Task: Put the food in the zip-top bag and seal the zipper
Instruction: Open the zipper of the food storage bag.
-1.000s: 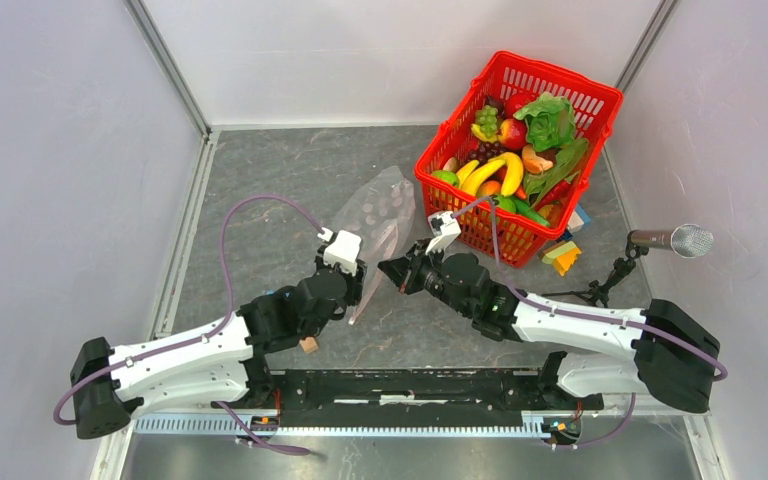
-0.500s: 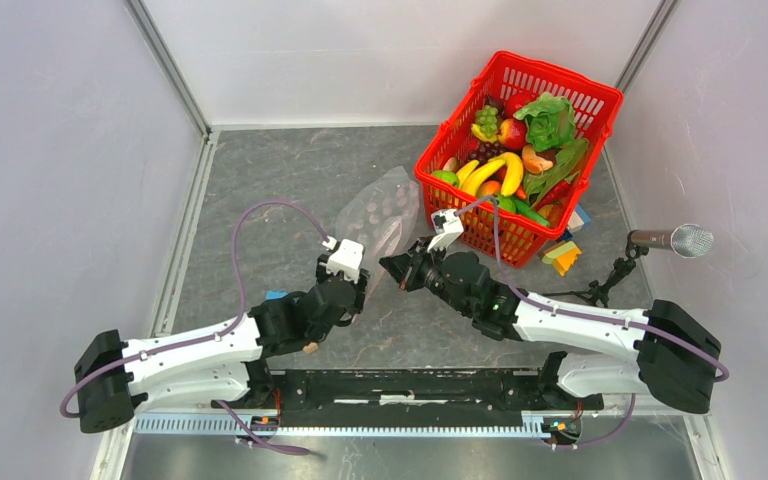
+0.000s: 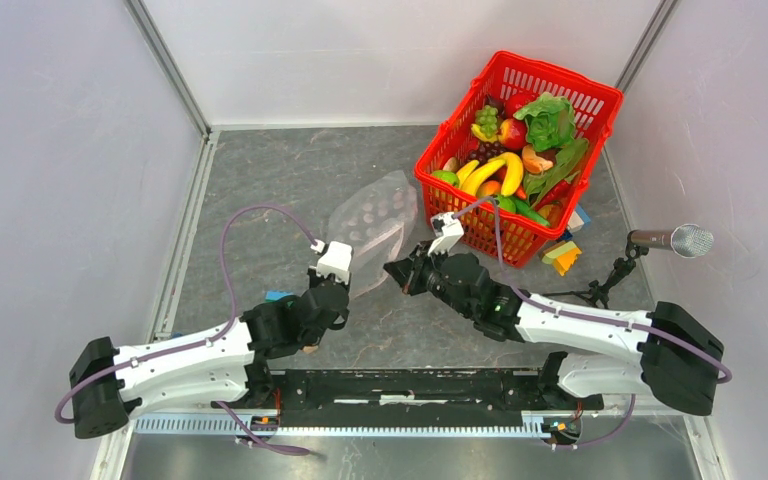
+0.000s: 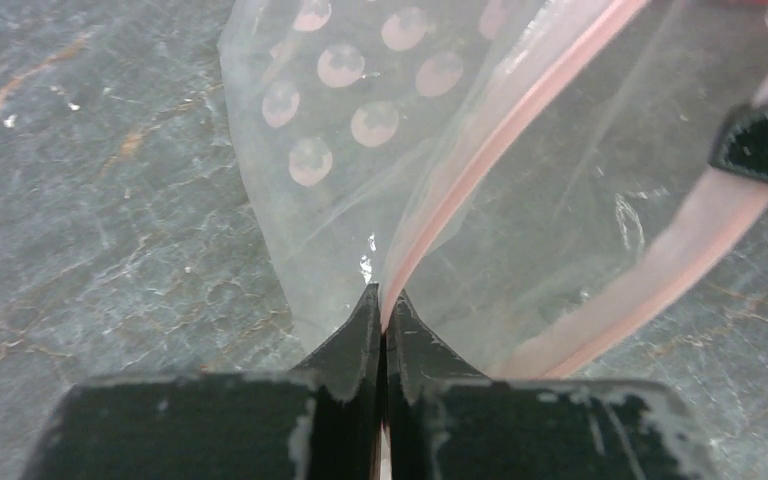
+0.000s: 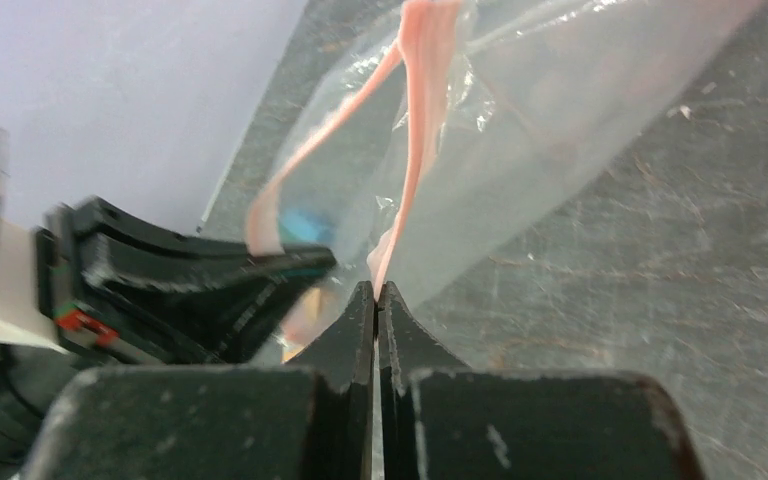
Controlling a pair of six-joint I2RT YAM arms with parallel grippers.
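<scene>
**Both grippers pinch the bag mouth; food not yet moved**

The zip-top bag is held partly raised just left of the red basket's near corner. The left gripper is clamped tight on one lip of the pink zipper. The right gripper is clamped on what looks like the other lip.

Step in hand, as I read it: opening the mouth. The next move calls for drawing the lips apart without the film slipping.

The food is all piled in the basket. A microphone stands right of the basket and coloured blocks sit at its near-right corner; neither obstructs. Likely snag: one gripper must let go to fetch food.
</scene>
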